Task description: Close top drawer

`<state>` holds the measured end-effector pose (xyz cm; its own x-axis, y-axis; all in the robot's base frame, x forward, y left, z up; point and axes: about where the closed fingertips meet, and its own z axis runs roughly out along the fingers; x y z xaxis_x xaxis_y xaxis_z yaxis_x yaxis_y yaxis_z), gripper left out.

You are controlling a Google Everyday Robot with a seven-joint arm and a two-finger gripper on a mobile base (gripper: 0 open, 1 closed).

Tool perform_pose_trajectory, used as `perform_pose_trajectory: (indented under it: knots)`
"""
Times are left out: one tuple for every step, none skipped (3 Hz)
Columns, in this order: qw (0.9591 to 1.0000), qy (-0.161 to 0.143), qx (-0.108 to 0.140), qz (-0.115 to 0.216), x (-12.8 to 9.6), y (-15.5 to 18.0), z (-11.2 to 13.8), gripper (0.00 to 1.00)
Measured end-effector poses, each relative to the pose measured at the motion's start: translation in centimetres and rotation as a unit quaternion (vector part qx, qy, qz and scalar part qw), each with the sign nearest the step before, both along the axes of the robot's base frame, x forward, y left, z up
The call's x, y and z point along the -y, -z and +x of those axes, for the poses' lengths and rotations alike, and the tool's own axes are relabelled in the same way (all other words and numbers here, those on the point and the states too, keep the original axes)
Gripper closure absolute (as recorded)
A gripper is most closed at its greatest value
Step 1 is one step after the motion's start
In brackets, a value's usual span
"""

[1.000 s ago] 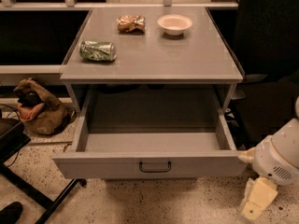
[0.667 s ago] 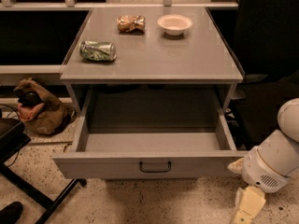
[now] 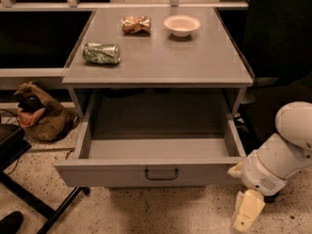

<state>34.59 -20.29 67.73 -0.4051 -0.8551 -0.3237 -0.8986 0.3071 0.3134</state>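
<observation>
The top drawer (image 3: 156,172) is a wide, shallow grey drawer pulled far out from under the grey counter (image 3: 161,57). Its inside looks empty. A small dark loop handle (image 3: 161,174) sits at the centre of its flat front panel. My white arm (image 3: 280,155) comes in from the right. The gripper (image 3: 246,211) hangs low at the bottom right, just right of and below the drawer's front right corner, apart from the handle.
On the counter lie a crushed green can (image 3: 101,53), a crumpled brown snack bag (image 3: 136,24) and a white bowl (image 3: 182,25). A brown bag (image 3: 38,113) sits on the speckled floor at the left. A dark chair base (image 3: 29,199) stands at the bottom left.
My arm and gripper have moved slightly left and down near the drawer's right front corner. The drawer stands open as before.
</observation>
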Motion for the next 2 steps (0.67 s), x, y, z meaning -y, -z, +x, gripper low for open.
perform_pose_trajectory:
  knots:
    - [0.9993, -0.029, 0.004, 0.024, -2.7, 1.4, 2.4, 0.0]
    - [0.9972, -0.058, 0.012, 0.045, -4.6, 2.0, 3.4, 0.0]
